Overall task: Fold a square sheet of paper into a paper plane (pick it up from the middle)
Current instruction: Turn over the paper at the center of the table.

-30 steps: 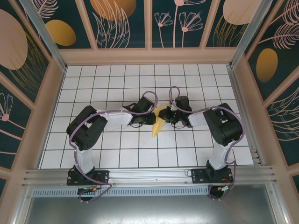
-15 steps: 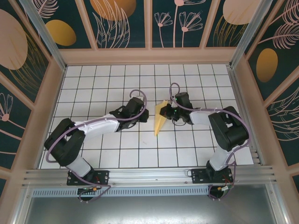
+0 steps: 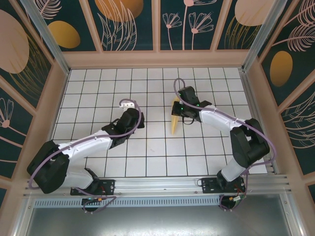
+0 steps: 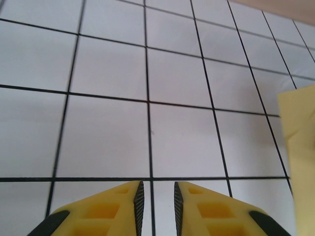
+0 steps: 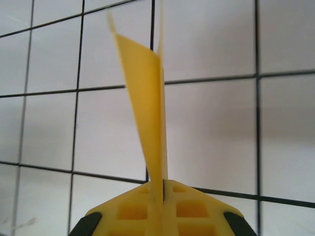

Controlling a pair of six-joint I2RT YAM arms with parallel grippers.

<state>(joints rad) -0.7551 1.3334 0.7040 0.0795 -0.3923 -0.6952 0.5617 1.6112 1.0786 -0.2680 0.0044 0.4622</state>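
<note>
Your R gripper (image 5: 162,189) is clenched on the slim yellow paper plane (image 5: 145,108), right of centre over the grid counter (image 3: 147,147). Your L gripper (image 4: 156,196) hovers to its left, jaws slightly apart, grasping nothing.

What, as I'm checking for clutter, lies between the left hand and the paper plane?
Bare white grid tiles, nothing else, separate the left hand and the paper plane in the top view.

both arms stretch forward, the left gripper (image 4: 157,192) parted by a narrow gap, the right gripper (image 5: 163,191) pinched tight.
</note>
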